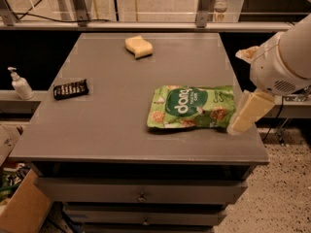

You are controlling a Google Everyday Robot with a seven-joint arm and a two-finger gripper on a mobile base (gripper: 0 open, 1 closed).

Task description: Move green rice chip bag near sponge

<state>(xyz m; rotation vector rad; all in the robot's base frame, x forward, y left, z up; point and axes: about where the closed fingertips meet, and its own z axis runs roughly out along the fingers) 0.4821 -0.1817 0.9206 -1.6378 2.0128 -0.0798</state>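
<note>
The green rice chip bag [192, 107] is lying flat on the grey table [112, 125], right of centre in the frame, printed side facing up. The sponge [138, 46] is resting near the table's far edge, at upper centre, well apart from the bag. The gripper [243, 120] is hanging at the right of the frame, just beside the bag's right end; whether it is parted or closed cannot be told. A black ridged bar [71, 89] is lying at the left of the tabletop
</note>
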